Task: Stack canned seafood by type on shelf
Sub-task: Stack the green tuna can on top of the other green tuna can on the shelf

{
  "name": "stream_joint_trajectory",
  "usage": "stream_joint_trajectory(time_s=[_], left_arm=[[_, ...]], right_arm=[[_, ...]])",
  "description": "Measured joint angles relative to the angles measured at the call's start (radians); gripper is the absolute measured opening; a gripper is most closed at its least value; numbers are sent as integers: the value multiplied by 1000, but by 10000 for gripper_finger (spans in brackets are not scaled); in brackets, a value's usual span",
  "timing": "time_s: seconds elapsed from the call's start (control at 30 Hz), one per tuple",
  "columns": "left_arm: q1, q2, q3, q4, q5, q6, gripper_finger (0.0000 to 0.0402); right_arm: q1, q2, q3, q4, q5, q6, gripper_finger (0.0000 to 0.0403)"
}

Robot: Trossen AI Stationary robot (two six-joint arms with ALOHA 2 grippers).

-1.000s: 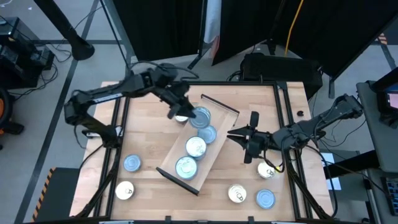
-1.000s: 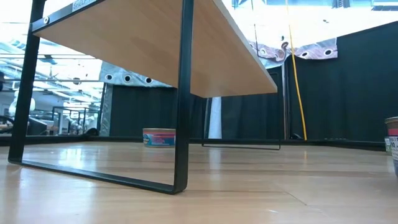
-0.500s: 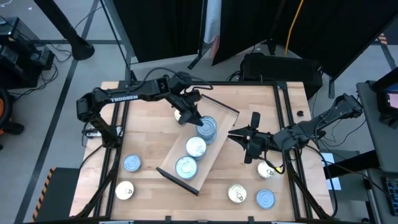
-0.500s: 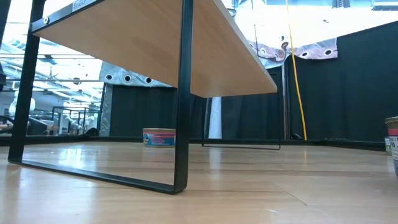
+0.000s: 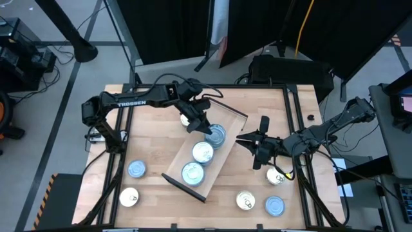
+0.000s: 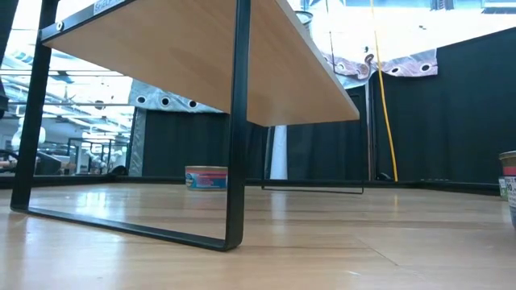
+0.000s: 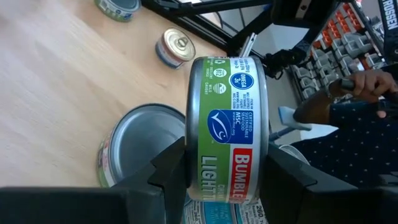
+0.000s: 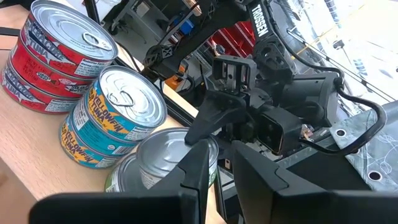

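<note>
My left gripper (image 5: 206, 127) reaches over the far half of the light wooden shelf (image 5: 223, 152) and is shut on a green-labelled tin (image 7: 227, 124). It holds the tin just above a silver-topped tin (image 7: 140, 149) on the shelf. Two stacks of tins (image 5: 203, 153) (image 5: 192, 173) stand on the board nearer its near end. My right gripper (image 5: 239, 138) waits shut and empty just right of the shelf. In the right wrist view, a red stack (image 8: 53, 59), a teal stack (image 8: 115, 118) and a silver tin (image 8: 165, 158) stand on the shelf. My left gripper pinches the green-labelled tin between its two fingers (image 7: 168, 171), which sit on the tin's two flat faces, one above and one below. The fingers come in about level from the table's left. The tin's label wall (image 7: 242, 180) faces the wrist camera. The tin lies flat.
Loose tins sit on the table: blue-topped (image 5: 136, 169) and pale (image 5: 129, 197) at near left, pale (image 5: 245, 201) and blue (image 5: 275, 206) at near right, one (image 5: 275, 176) under the right arm, and one (image 6: 206, 177) beyond the shelf leg. A person's hand (image 7: 367, 84) shows beyond the table.
My left gripper has carried the tin toward the table's right and near side, from the shelf's far end to over the tin standing on the board. It has stayed shut on the tin. Over the last half second it has barely moved.
</note>
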Motion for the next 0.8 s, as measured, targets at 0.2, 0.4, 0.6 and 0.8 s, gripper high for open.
stream_joint_trajectory(time_s=[0.2,0.4,0.6,0.8], left_arm=[[-4,5,0,-5,-61,0,162],[-4,7,0,-9,-82,1,167],[-4,6,0,-10,-84,2,197],[-4,6,0,-6,-94,10,232]], right_arm=[[0,0,0,0,0,1,61],[0,0,0,0,0,4,61],[0,0,0,0,-1,5,61],[0,0,0,0,-1,5,61]])
